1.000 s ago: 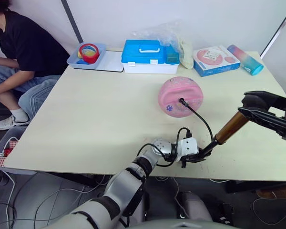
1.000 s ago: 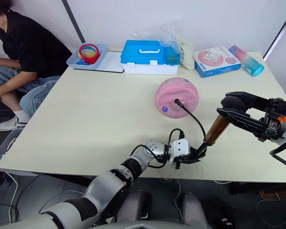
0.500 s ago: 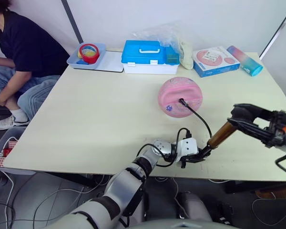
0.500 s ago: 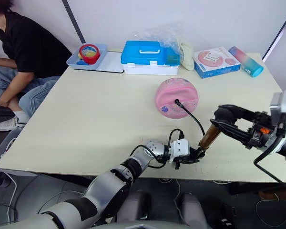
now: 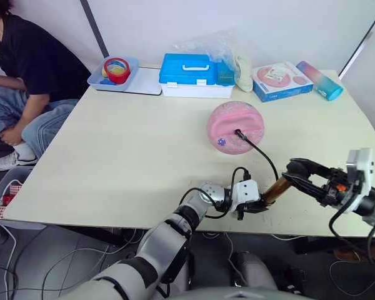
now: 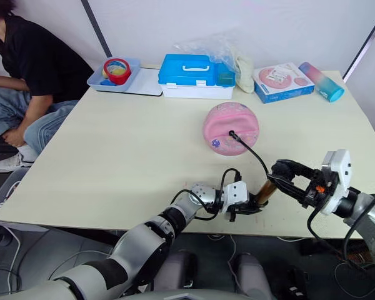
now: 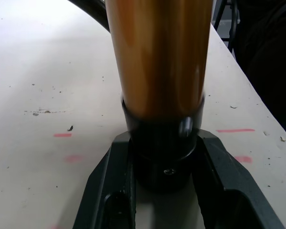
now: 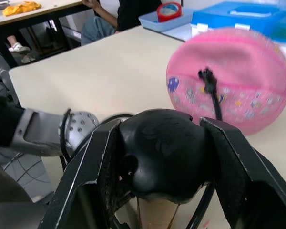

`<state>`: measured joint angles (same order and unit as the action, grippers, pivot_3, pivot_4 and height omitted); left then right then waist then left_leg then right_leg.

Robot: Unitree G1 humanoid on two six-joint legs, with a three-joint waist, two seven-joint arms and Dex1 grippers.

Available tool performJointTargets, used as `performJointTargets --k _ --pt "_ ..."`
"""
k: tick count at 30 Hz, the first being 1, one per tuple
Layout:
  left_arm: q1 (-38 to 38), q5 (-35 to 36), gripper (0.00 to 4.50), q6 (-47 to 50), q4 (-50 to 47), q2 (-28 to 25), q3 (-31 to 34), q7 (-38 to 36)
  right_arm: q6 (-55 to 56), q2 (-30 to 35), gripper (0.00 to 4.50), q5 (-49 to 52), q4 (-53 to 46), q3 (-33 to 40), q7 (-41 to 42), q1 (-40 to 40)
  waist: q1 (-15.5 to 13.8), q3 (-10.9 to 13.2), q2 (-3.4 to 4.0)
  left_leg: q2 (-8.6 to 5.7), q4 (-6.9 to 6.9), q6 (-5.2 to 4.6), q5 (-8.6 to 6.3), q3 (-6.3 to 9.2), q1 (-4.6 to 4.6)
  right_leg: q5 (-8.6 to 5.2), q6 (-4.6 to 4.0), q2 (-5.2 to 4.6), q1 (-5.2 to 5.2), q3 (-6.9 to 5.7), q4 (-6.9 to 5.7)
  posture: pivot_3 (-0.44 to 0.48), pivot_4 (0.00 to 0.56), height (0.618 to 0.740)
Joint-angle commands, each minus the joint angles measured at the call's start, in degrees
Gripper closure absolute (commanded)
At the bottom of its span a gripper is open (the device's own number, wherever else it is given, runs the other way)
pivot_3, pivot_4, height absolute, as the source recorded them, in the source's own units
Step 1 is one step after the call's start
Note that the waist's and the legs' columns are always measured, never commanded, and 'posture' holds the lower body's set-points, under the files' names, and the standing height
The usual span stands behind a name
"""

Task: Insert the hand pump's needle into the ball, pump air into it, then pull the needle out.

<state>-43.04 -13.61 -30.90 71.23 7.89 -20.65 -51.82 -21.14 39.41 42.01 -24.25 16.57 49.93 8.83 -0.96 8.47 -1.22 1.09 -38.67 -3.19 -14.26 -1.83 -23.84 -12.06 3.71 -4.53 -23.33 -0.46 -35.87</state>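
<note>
Near the pink printed rubber ball [image 5: 236, 127], left claw [image 5: 253, 207] clamps the bronze-gold pump cylinder's [image 5: 275, 189] base. Right claw [image 5: 298, 169] grips its black handle [image 8: 162, 153]. Off-axis push risks yanking the needle.

Near-right edge: hand pump [image 5: 275, 189], black hose [image 5: 257, 152] looping to ball [image 5: 236, 127].
Far edge: blue case [image 5: 195, 74], tray [image 5: 114, 72], boxed item [image 5: 282, 80].
Left, centre table [image 5: 112, 156]: open passage.

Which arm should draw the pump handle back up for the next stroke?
The right. The right gripper grips the hand pump's black handle, while the left gripper clamps its base near the table edge.
</note>
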Motion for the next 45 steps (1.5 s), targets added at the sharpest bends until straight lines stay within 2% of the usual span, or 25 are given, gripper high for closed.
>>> performJointTargets --k 1,11,33,39,45 --pt "-0.03 -1.65 3.42 1.44 1.18 1.51 -1.23 -0.85 1.30 0.20 2.44 -4.03 2.63 -0.60 0.07 1.05 0.01 -0.04 -0.11 0.00 -0.02 0.00 0.00 -0.01 0.01 0.00 0.00 0.00 0.02 0.00 0.00 0.000 0.150 0.740" --pt "-0.30 -1.98 3.42 1.63 1.32 1.59 -1.80 -1.69 0.82 2.55 2.44 -3.15 1.58 0.59 0.77 -0.70 0.01 -0.08 -0.16 0.08 -0.05 0.00 0.00 -0.01 0.02 0.01 0.01 0.00 0.03 -0.02 0.00 0.000 0.150 0.740" --pt "0.22 -0.60 3.42 3.42 1.33 2.04 -0.89 -5.69 -15.93 13.76 2.44 18.39 -7.71 22.17 -1.83 -3.95 -0.05 -0.05 -0.14 0.08 -0.03 0.01 -0.01 0.01 -0.09 0.00 -0.02 -0.03 -0.02 -0.05 0.01 0.000 0.150 0.740" --pt "0.28 -0.18 3.42 4.30 1.18 1.86 -0.64 -7.28 -21.76 20.53 2.44 26.82 -5.72 27.90 -2.25 -9.17 -0.08 -0.03 -0.13 0.08 -0.03 0.00 -0.01 0.02 -0.11 0.00 -0.02 -0.04 -0.03 -0.05 0.01 0.000 0.150 0.740" --pt "0.48 0.08 3.42 3.66 1.00 1.88 -0.46 -7.70 -25.64 25.24 2.44 29.60 -2.67 31.04 -0.46 -12.31 -0.09 -0.02 -0.09 0.08 -0.02 -0.05 -0.04 -0.02 -0.15 0.00 -0.02 -0.09 -0.06 -0.03 0.03 0.000 0.150 0.740"
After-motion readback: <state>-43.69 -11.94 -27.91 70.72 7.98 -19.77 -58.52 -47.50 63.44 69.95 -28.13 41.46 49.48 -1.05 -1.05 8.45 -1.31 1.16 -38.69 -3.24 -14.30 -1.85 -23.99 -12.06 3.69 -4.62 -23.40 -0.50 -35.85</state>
